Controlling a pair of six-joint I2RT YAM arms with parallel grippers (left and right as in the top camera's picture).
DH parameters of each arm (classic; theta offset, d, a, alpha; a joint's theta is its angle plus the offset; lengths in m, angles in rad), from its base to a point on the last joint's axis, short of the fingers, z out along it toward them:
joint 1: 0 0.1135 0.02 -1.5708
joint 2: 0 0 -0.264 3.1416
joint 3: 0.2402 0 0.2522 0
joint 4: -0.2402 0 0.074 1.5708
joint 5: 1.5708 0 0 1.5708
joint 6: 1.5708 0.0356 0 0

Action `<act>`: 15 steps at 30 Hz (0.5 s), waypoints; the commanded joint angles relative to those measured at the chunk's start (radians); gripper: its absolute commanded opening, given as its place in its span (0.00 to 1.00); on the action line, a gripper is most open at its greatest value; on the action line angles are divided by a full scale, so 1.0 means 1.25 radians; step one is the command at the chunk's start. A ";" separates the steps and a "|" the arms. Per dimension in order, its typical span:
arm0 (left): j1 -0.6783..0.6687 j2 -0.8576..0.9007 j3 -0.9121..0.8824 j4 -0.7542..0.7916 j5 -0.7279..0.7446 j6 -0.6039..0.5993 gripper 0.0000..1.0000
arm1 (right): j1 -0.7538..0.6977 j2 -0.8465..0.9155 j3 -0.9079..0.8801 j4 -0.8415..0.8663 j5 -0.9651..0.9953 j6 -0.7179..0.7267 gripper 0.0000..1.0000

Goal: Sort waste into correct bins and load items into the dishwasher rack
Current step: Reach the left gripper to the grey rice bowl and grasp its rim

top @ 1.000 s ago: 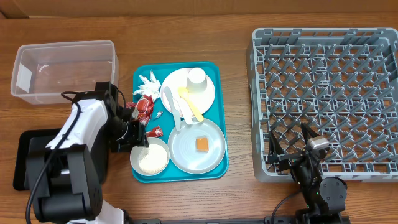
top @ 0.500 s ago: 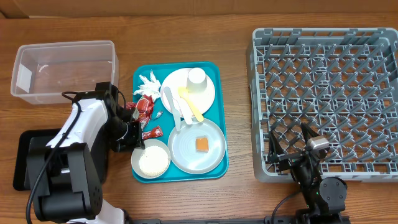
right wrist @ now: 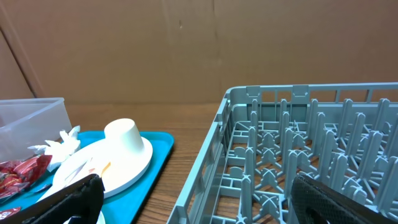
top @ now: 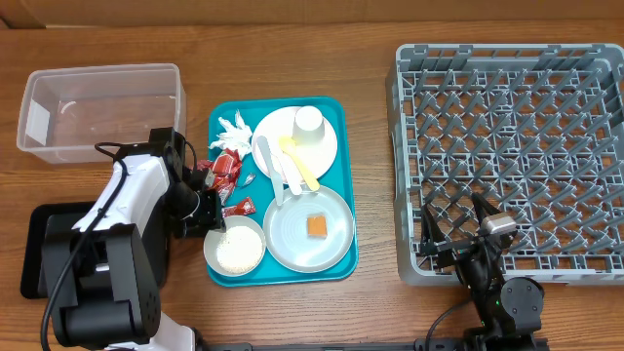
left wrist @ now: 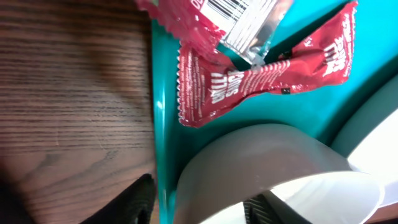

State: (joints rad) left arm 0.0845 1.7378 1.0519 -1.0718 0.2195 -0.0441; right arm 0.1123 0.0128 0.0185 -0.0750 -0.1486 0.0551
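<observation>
My left gripper point(top: 211, 216) is at the teal tray's point(top: 220, 117) left rim, closing on the wall of the small white bowl point(top: 235, 246) of rice. In the left wrist view one finger point(left wrist: 138, 199) is outside the tray rim point(left wrist: 163, 124) and the other is inside the bowl point(left wrist: 261, 149). Red wrappers point(top: 226, 168) point(left wrist: 261, 78) lie just beyond it. A napkin point(top: 232, 131), a cup point(top: 309, 121) on a plate point(top: 327, 148), cutlery point(top: 302, 168) and an orange cube point(top: 317, 225) on a second plate point(top: 292, 239) sit on the tray. My right gripper point(top: 483, 255) point(right wrist: 193, 199) is open and empty at the grey rack's point(top: 507, 146) front edge.
The clear tub point(top: 102, 70) stands at the back left. The black tray point(top: 37, 255) lies at the front left, partly under my left arm. The rack point(right wrist: 298, 155) fills the right side, with bare wood between it and the teal tray.
The bowl of rice shifted slightly down and right, then back, with my left gripper on it. The right arm has not moved.
</observation>
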 commanded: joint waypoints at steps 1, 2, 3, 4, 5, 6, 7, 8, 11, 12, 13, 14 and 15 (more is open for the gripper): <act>-0.005 0.006 0.012 0.009 -0.017 -0.006 0.52 | 0.004 -0.008 -0.008 0.004 0.011 -0.003 1.00; -0.005 0.006 0.012 0.011 -0.016 -0.006 0.51 | 0.004 -0.008 -0.008 0.004 0.011 -0.003 1.00; -0.005 0.006 0.012 0.011 -0.016 -0.006 0.48 | 0.004 -0.008 -0.008 0.004 0.011 -0.003 1.00; -0.005 0.006 0.012 0.012 -0.017 -0.006 0.40 | 0.004 -0.008 -0.008 0.004 0.011 -0.003 1.00; -0.005 0.006 0.012 0.013 -0.017 -0.006 0.36 | 0.004 -0.008 -0.008 0.004 0.011 -0.003 1.00; -0.005 0.006 0.012 0.015 -0.016 -0.006 0.33 | 0.004 -0.008 -0.008 0.004 0.011 -0.003 1.00; -0.005 0.006 0.012 0.015 -0.016 -0.006 0.29 | 0.004 -0.008 -0.008 0.004 0.011 -0.003 1.00; -0.005 0.006 0.012 0.015 -0.016 -0.006 0.26 | 0.004 -0.008 -0.008 0.004 0.011 -0.003 1.00; -0.005 0.006 0.012 0.015 -0.016 -0.006 0.16 | 0.004 -0.008 -0.008 0.004 0.011 -0.003 1.00; -0.005 0.006 0.012 0.015 -0.016 -0.006 0.12 | 0.004 -0.008 -0.008 0.004 0.011 -0.003 1.00; -0.005 0.006 0.012 0.015 -0.016 -0.006 0.06 | 0.004 -0.008 -0.008 0.004 0.011 -0.003 1.00; -0.005 0.006 0.012 0.015 -0.016 -0.006 0.04 | 0.004 -0.008 -0.008 0.004 0.011 -0.003 1.00; -0.005 0.006 0.012 0.015 -0.016 -0.006 0.04 | 0.004 -0.008 -0.008 0.004 0.011 -0.003 1.00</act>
State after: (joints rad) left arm 0.0849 1.7374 1.0519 -1.0630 0.1944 -0.0471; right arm 0.1123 0.0128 0.0185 -0.0750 -0.1482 0.0547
